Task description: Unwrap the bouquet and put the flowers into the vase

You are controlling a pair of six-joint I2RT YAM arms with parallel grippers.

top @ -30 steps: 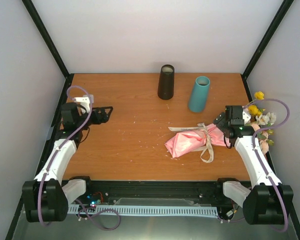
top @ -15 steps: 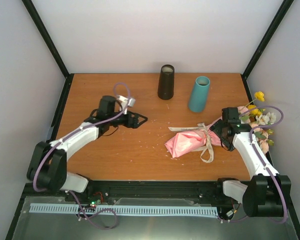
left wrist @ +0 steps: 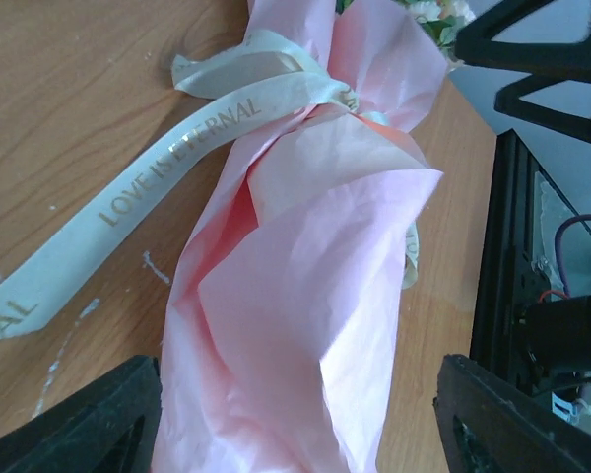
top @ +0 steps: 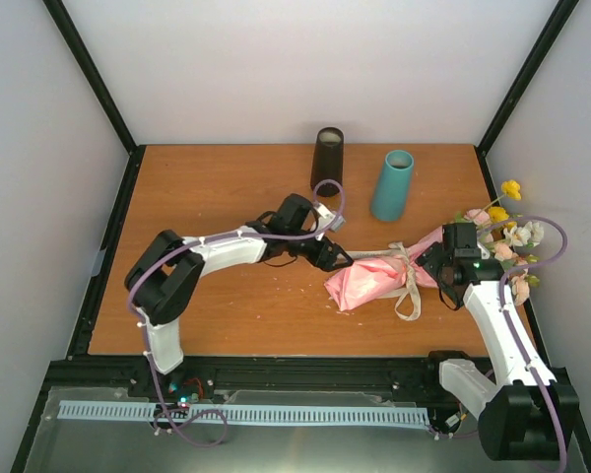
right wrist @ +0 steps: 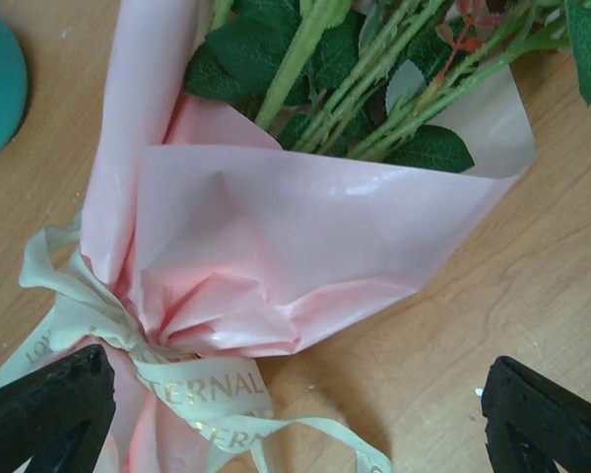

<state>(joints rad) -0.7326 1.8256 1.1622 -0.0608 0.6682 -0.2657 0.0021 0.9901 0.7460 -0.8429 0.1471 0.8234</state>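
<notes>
Pink crinkled paper (left wrist: 305, 296) sheathes the bouquet (top: 384, 276), which lies flat on the wooden counter (top: 227, 197) toward 3 o'clock. Its closed stem end points to 9 o'clock and the flowers (top: 507, 222) spill over the counter edge at 3 o'clock. A beige ribbon (left wrist: 177, 148) printed "LOVE IS ETERNAL" is knotted round the waist of the wrap, so unwrapping has not yet begun.

The left gripper (top: 337, 258) reaches across to the stem end. Its jaws are apart and straddle the paper without pinching it, probably to pin or pull that end. The right gripper (top: 439, 264) hovers over the knot with its jaws fully apart and nothing between them. Green stems (right wrist: 374, 69) show in the open mouth of the wrap beyond it.

A teal vase (top: 392, 185) at 1 o'clock and a dark cylindrical vase (top: 327, 161) at 12 o'clock stand upright, well apart from the bouquet. Which one is meant cannot be told.
</notes>
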